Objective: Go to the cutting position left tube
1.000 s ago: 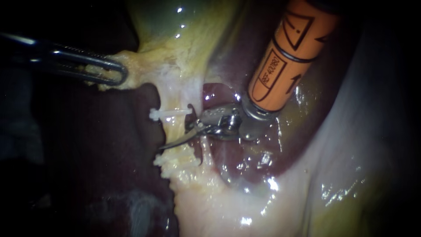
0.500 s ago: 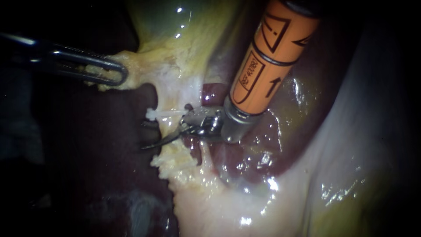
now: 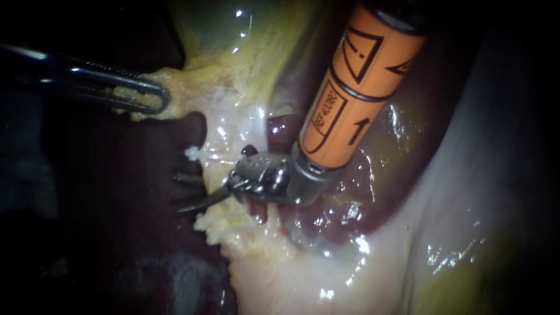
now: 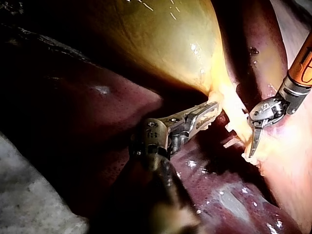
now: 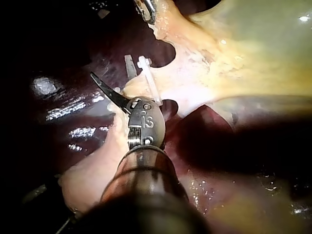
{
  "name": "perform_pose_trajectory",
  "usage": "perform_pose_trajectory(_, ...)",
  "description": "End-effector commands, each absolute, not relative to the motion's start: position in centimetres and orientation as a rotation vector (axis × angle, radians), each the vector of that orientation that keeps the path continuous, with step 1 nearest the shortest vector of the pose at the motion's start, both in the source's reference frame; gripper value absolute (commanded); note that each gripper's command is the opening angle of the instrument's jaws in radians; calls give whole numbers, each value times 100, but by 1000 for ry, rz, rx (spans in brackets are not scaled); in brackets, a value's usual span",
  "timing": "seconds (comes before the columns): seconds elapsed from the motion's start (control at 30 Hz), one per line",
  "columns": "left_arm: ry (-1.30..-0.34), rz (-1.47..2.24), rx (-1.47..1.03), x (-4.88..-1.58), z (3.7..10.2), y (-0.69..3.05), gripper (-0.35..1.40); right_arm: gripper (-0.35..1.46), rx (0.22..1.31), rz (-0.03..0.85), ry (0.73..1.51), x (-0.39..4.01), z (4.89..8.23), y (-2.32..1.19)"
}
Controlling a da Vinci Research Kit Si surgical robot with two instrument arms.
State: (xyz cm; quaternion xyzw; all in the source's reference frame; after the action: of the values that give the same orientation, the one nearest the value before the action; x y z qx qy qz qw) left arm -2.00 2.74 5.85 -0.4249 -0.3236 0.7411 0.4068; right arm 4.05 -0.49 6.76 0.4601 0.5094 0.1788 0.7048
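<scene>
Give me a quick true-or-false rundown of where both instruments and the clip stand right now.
1. The left instrument has its jaws shut on the pale yellow tissue. True.
2. The blades of the right instrument lie shut together. False: a gap shows between them, so they are open.
3. A white clip sits across the tube. True.
4. The right instrument hangs well clear of the tube, out over the liver. False: its open blades are right at the tube, just beside the clip.
</scene>
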Motion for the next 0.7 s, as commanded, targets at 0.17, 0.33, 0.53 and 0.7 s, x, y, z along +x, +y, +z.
perform_pose_trajectory(0.17, -817, 1869, -1072, -200, 585, 274, -35, 131, 1037, 401, 1153, 408, 657, -47)
perform_pose_trajectory(0.33, -817, 1869, -1072, -200, 585, 274, -35, 131, 1043, 401, 1159, 409, 650, -48)
perform_pose_trajectory(0.53, -817, 1869, -1072, -200, 585, 274, -35, 131, 1043, 400, 1159, 410, 649, -48)
perform_pose_trajectory(0.7, -817, 1869, -1072, -199, 585, 274, -35, 131, 1044, 400, 1159, 409, 650, -48)
